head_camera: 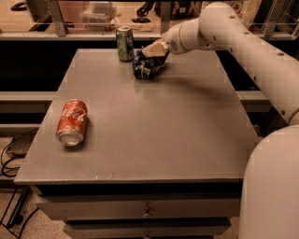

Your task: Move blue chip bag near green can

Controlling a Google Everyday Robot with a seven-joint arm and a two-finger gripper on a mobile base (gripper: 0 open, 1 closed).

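The blue chip bag point(147, 66) is a dark crumpled foil bag at the far middle of the grey table point(140, 135), resting on or just above its top. My gripper point(154, 50) comes in from the right and is shut on the top of the bag. The green can point(124, 43) stands upright at the far edge, just left of the bag, a small gap apart.
A red Coca-Cola can point(72, 122) lies on its side near the table's left edge. The white arm point(243, 51) reaches across the far right corner and fills the right side of the view. A shelf with clutter point(98, 14) runs behind the table. Drawers sit below the front edge.
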